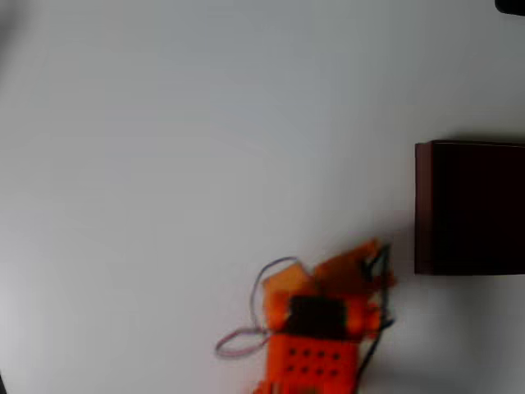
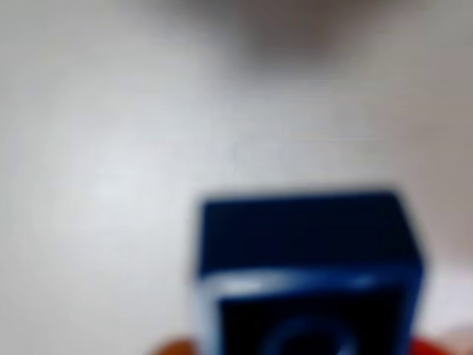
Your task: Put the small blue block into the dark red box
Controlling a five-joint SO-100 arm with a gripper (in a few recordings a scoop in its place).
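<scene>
In the wrist view the small blue block looms large and blurred at the bottom centre, dark navy with a round mark on its near face. Slivers of orange fingers show at both of its lower corners, so it sits between them. In the overhead view my orange gripper is near the bottom centre, pointing up and right, shut on the block, which it hides there. The dark red box stands at the right edge, a short gap to the right of the gripper tip, its inside near black.
A white tabletop spreads across the left and top of the overhead view. Thin loops of cable lie beside the arm's orange body at the bottom edge.
</scene>
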